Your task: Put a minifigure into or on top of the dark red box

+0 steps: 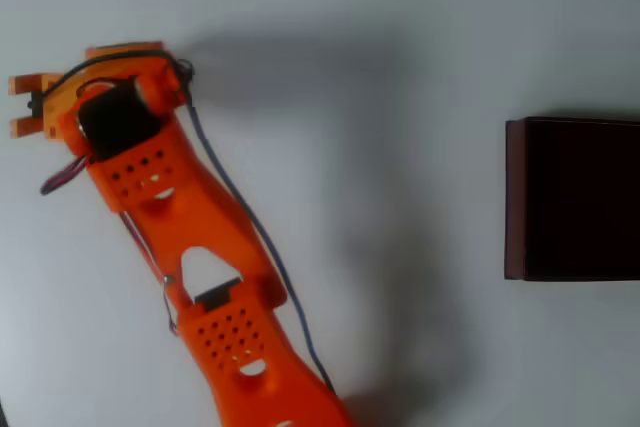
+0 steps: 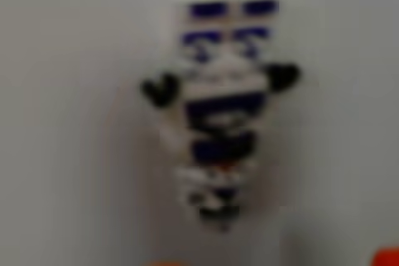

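Lying flat on the pale surface (image 2: 56,123), the minifigure (image 2: 218,113) took up the middle of the wrist view: white and light grey body, blue-purple stripes across it, two small black hands sticking out to the sides. Pretty blurry though, so finer print was impossible to read. A bit of orange poked in at the bottom right corner of that view, too little to say what part it was.

From overhead, the orange arm (image 1: 190,247) reached toward the upper left, with the gripper (image 1: 35,105) end at the far left. Whether it was apart or together couldn't be told from that angle. The dark red box (image 1: 515,197) sat well apart at the right edge, cut off by the frame, its inside nearly black.
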Motion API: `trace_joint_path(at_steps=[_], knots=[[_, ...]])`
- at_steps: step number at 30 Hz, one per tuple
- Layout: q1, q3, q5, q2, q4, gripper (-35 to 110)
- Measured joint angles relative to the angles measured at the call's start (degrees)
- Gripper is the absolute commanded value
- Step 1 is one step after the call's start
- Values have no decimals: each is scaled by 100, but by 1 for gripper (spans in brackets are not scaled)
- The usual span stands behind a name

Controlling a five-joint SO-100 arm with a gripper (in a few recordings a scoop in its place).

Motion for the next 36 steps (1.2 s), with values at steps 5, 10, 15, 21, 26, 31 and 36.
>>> trace_joint_path(at_steps=[5,10,15,21,26,31,36], knots=[[-62,-44,-35,-88,-193,15],[-26,0,-44,-308,-475,15],[-9,70,53,-404,-554,15],[-18,149,62,-510,-554,15],[-18,158,141,-571,-378,15],[-18,158,132,-677,-378,15],[-9,158,132,-694,-378,12]])
